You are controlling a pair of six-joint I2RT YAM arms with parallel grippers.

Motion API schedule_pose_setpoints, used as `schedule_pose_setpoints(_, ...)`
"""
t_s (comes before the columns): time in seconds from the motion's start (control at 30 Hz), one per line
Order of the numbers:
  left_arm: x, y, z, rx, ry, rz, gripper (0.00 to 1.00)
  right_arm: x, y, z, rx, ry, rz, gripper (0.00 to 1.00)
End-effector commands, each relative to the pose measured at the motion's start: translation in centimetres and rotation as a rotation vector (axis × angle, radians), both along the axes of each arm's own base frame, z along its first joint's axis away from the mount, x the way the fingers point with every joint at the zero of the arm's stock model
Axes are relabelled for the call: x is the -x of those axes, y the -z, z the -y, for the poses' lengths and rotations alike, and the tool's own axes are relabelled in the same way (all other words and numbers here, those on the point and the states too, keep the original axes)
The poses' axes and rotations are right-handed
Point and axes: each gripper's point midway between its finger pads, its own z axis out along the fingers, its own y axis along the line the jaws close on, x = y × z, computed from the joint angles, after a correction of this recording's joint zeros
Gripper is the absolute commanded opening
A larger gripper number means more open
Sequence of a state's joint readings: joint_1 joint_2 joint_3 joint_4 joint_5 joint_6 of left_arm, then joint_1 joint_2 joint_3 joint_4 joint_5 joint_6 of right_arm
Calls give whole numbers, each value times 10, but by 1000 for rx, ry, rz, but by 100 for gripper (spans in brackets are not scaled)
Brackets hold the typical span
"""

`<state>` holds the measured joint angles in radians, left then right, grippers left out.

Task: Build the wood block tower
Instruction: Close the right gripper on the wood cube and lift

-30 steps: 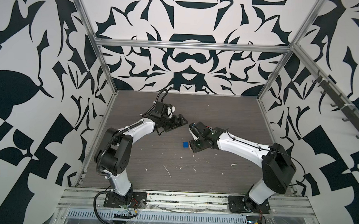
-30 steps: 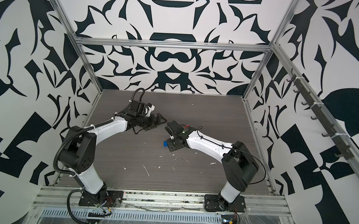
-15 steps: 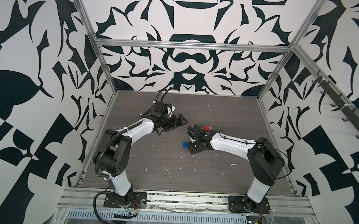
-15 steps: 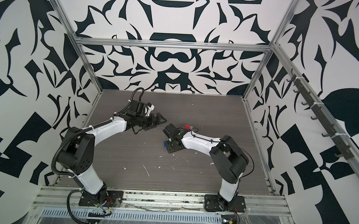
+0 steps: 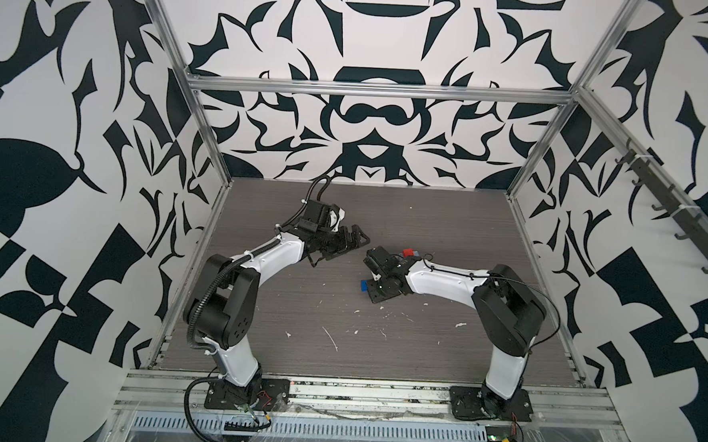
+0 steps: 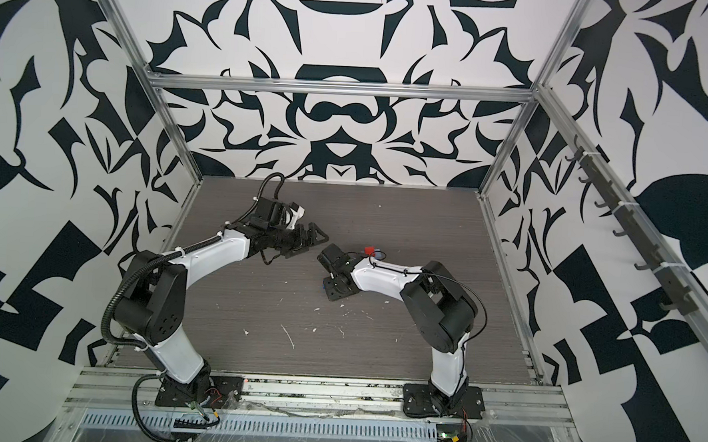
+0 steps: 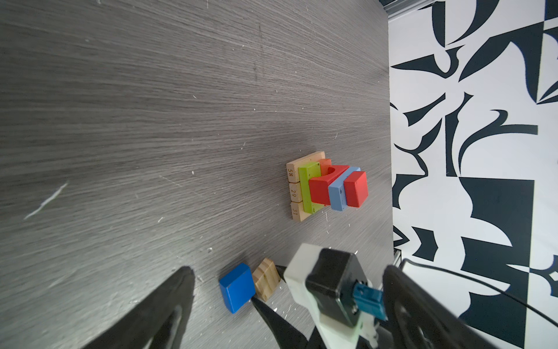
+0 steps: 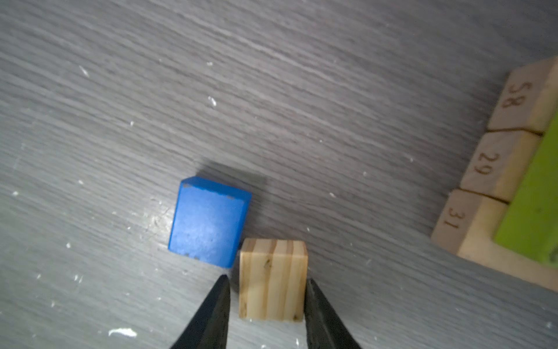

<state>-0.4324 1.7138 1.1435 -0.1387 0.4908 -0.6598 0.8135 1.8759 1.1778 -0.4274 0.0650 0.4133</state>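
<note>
The partly built wood block tower [image 7: 326, 187] stands on three tan planks [image 8: 498, 169] with a lime green plank [image 8: 537, 205], orange and red blocks, a light blue plank and a red cube above. Its red top [image 5: 410, 253] [image 6: 369, 250] shows behind the right arm in both top views. A blue cube [image 8: 208, 220] [image 7: 237, 287] and a tan cube [image 8: 271, 278] [image 7: 265, 279] lie side by side on the table. My right gripper [image 8: 267, 284] [image 5: 371, 291] straddles the tan cube, one finger touching it, the other a sliver off. My left gripper [image 7: 289, 270] [image 5: 353, 238] hovers wide open and empty.
The dark wood-grain table [image 5: 338, 321] carries white scuffs and flecks. Patterned walls and metal frame posts [image 5: 207, 139] close it in on three sides. A hook rail [image 5: 677, 214] runs along the right wall. The two grippers are close together mid-table.
The right arm's elbow has swung leftward while its gripper stayed by the blue cube, and its jaws have narrowed around the tan cube. The left arm has not moved.
</note>
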Motion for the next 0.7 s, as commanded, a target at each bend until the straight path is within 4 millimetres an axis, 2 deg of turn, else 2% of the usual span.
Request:
schedule_pose_setpoints(0.0,3,-12,-2,7,6,29,100,-13,-16,-8,-16,19,52,43)
schedule_pose_setpoints(0.33,2,-12,-1,6,8,29,99,-15,-18,-3,7,32,64,35)
schedule_pose_setpoints(0.5,3,-12,-1,6,10,29,100,-16,-30,-2,1,39,79,32)
schedule_pose_setpoints(0.67,3,-12,-1,9,9,29,99,-18,-52,0,-4,45,102,32)
